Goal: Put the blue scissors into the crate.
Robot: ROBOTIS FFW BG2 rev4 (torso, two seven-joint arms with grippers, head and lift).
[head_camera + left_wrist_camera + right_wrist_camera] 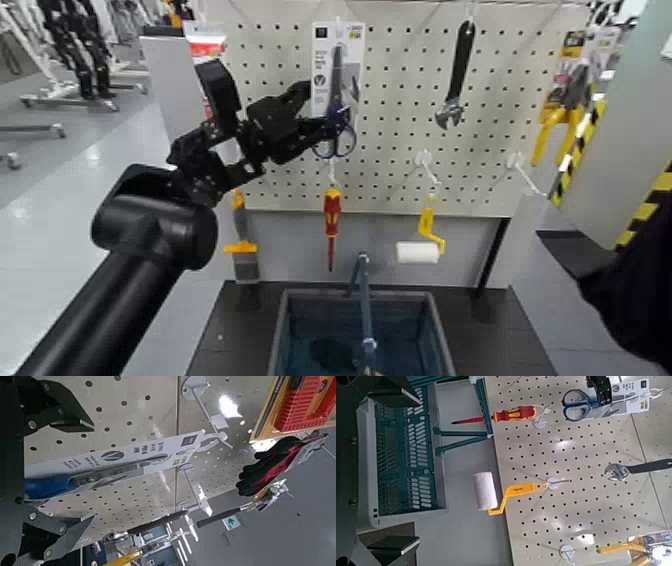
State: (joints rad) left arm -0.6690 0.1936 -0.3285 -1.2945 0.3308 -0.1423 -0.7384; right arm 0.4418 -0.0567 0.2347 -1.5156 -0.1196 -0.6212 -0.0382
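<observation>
Above the crate (436, 335), the raised left claw (93, 472) gapes around the blue scissors (47, 488). Only the right wrist view shows the right claw (419, 471), open, in front of the crate.

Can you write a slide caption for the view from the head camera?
The robot's left tool at the carded scissors on a pegboard.

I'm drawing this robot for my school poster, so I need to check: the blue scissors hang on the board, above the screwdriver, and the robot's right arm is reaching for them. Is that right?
Not quite: it's the left arm, with its claw at the scissors, as the head view shows. The scissors do hang on the board, above the screwdriver.
</observation>
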